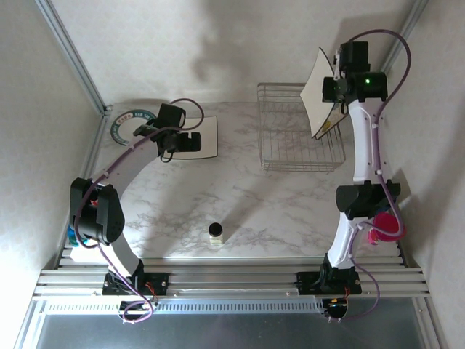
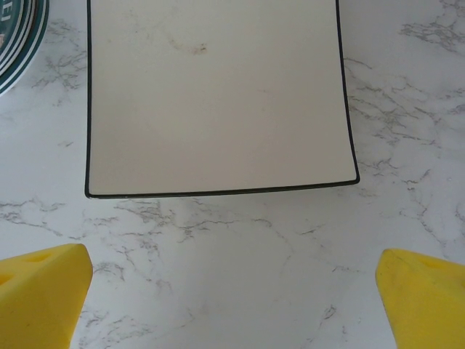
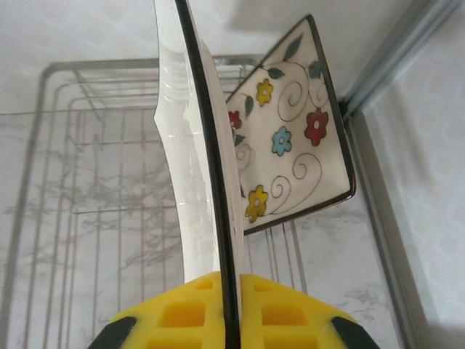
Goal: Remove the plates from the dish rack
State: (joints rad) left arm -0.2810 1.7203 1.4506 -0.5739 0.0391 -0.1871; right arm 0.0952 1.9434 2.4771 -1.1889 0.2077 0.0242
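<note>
Marble tabletop (image 2: 218, 254) bears a square cream dark-edged plate (image 2: 218, 102), left gripper (image 2: 232, 291) above, jaws apart; right gripper (image 3: 231, 294) clamps a second plate (image 3: 190, 160) edgewise, likely to clear the silver wire rack (image 1: 299, 138).

Left arm (image 1: 125, 166): elbow folded back close to its base, forearm arcing up and to the right, wrist pitched down.
Left gripper (image 2: 232, 291): tilted downward at a slant, jaws spread wide. The yellow fingertips (image 2: 43, 294) sit at the two lower corners of the wrist view.
Right arm (image 1: 363, 145): elbow low on the right side, forearm stretched almost straight toward the far end.
Right gripper (image 3: 231, 309): clamped tight on the rim of a square plate (image 3: 207, 145) - plate edge-on between the yellow pads, held up and tilted in the top view.
</note>
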